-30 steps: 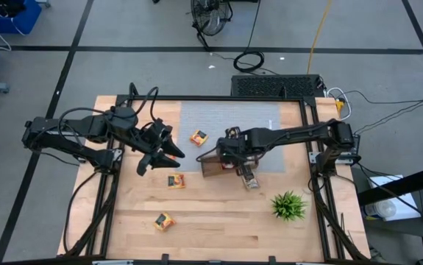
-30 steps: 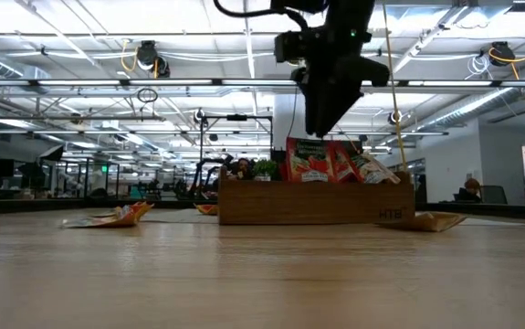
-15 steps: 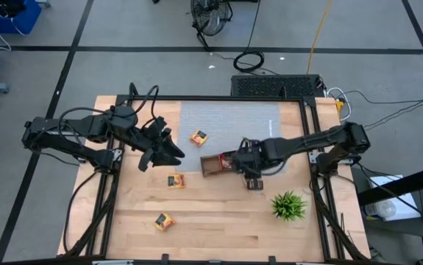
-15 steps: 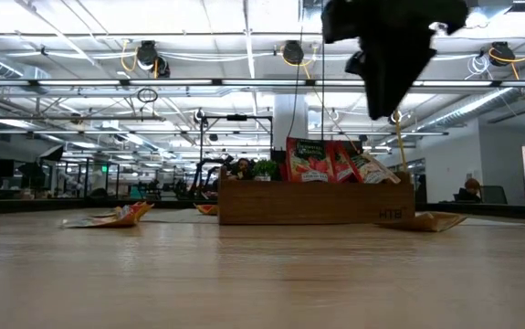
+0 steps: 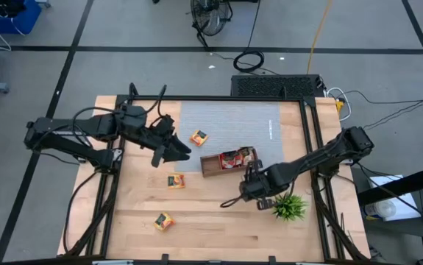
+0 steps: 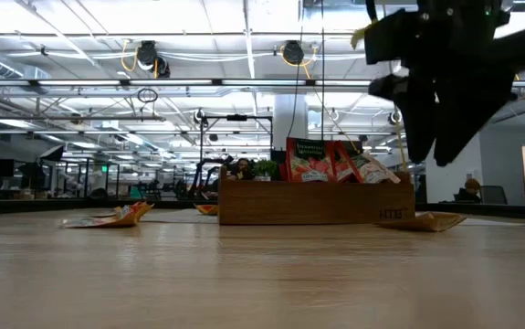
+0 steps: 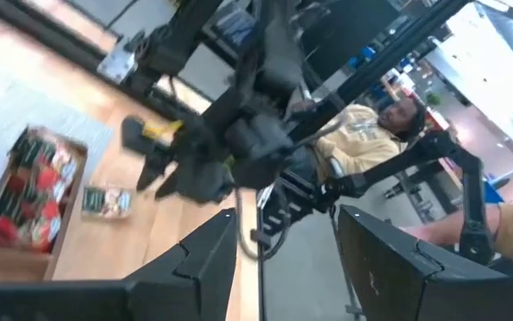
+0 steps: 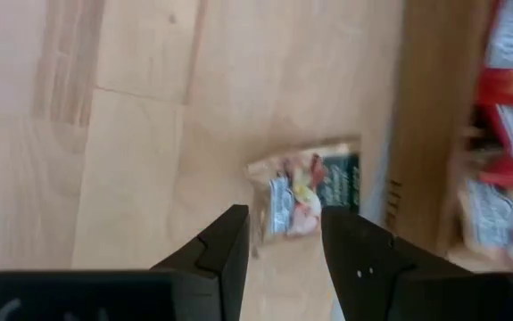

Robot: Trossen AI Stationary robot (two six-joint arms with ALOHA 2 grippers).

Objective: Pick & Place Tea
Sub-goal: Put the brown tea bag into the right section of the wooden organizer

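High view: the wooden table (image 5: pixel 218 221) carries a grey mat (image 5: pixel 229 121) at its far edge, with a brown wooden tray (image 5: pixel 212 165) at the mat's near edge, toward the right side of the table. Red tea sachets (image 5: pixel 233 157) stand packed in the tray's right end. The left arm reaches over the table's left half, its left gripper (image 5: pixel 176 152) hanging above the boards with fingers spread and empty. The right arm stretches in from the right edge; the right gripper (image 5: pixel 249 190) hovers near the tray's near side, beside a spiky green plant (image 5: pixel 289 205), fingers parted around nothing. A pale sachet (image 8: pixel 305 192) lies flat just beyond those fingers. Three orange-yellow sachets sit loose: one on the mat (image 5: pixel 198 137), one mid-table (image 5: pixel 175 180), one toward the near left corner (image 5: pixel 164 220).
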